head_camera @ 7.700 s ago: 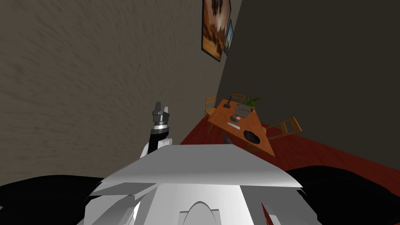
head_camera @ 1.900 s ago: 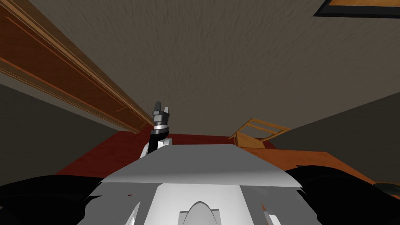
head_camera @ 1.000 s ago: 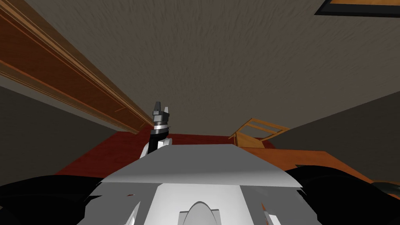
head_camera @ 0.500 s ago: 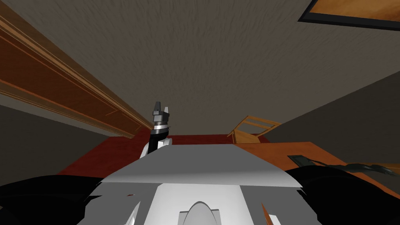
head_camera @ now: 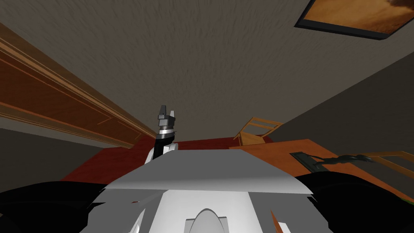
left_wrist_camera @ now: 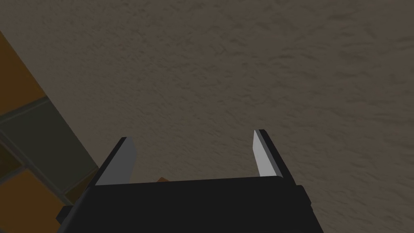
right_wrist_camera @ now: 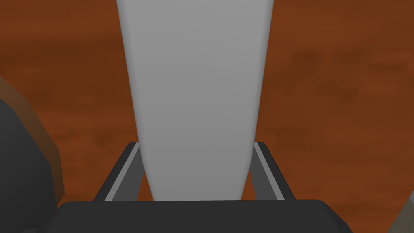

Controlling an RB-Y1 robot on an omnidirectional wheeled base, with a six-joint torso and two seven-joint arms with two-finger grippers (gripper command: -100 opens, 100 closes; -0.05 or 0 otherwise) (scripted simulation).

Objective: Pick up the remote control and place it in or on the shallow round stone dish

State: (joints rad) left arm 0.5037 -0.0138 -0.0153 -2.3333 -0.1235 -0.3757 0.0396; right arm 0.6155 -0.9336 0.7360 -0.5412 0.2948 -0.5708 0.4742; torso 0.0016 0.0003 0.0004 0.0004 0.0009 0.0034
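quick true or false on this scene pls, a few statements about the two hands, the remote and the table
1. The right hand grips the remote control by its sides. True.
2. The remote control is black. False: it is plain light grey.
3. The left hand is shut on something. False: it is open and empty, facing a wall.
4. The table is orange-brown wood. True.
5. No chair stands by the table. False: a wooden chair stands beside it.
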